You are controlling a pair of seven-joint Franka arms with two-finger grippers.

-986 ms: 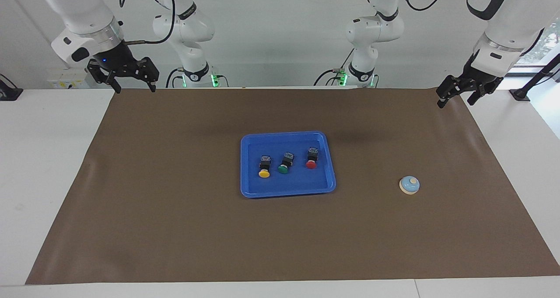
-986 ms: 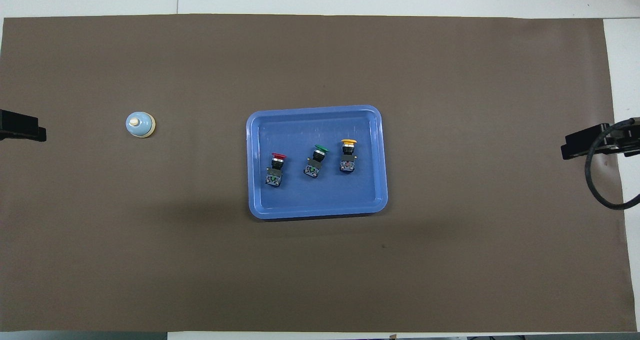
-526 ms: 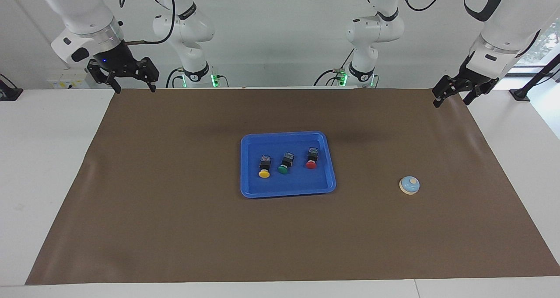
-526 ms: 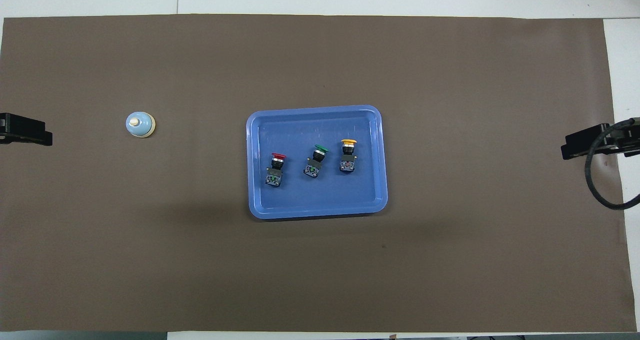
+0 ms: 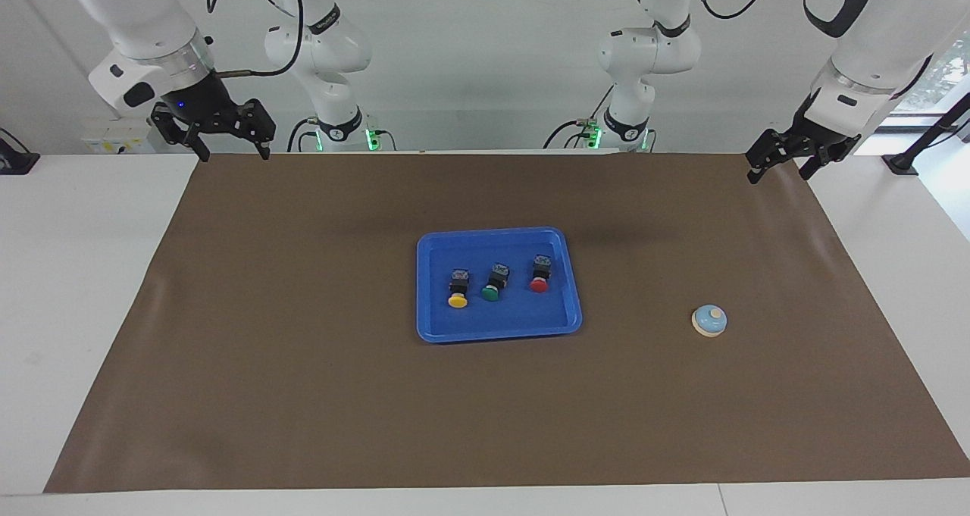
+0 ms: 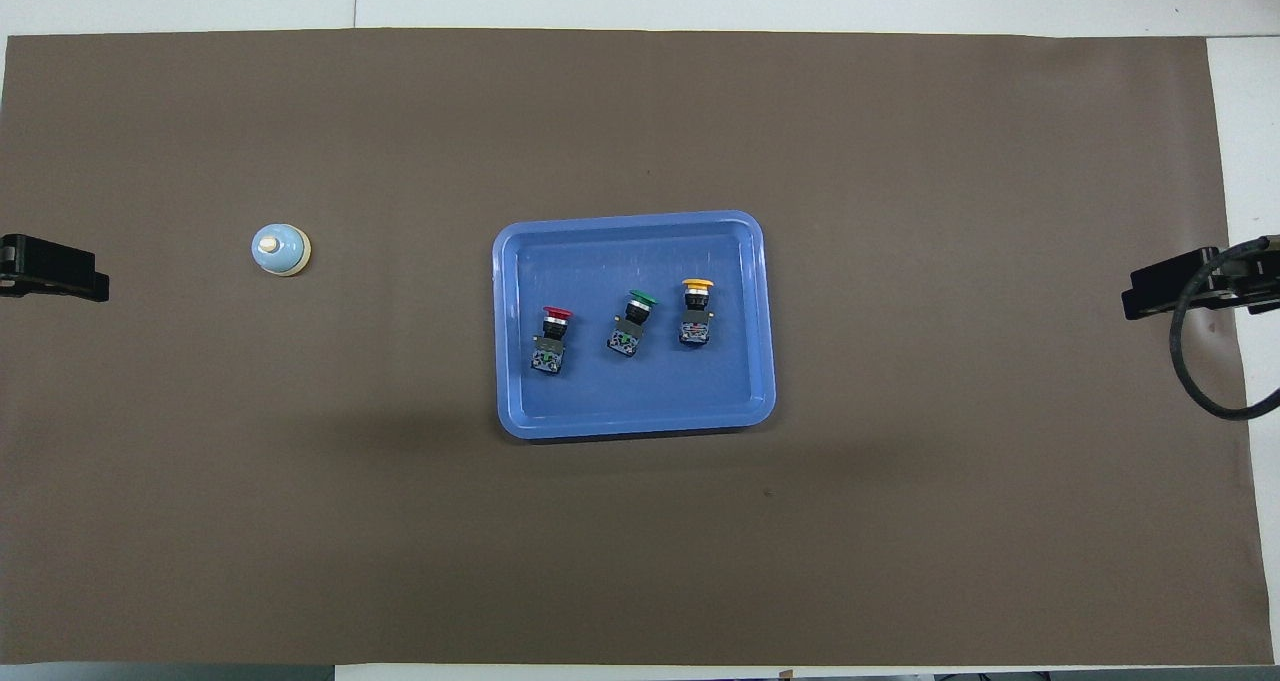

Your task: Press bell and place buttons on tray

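Buttons lie in the tray mid-mat; bell stands apart toward the left arm's end. Left claw and right claw hang wide, empty, over the mat's left and right ends.

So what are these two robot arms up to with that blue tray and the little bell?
Right now neither arm is handling anything. The three buttons, yellow, green and red, already lie in the blue tray mid-table. The bell sits alone on the brown mat, toward the left arm's end. The left gripper and the right gripper both hang open and empty over the middle of the mat's left and right edges.
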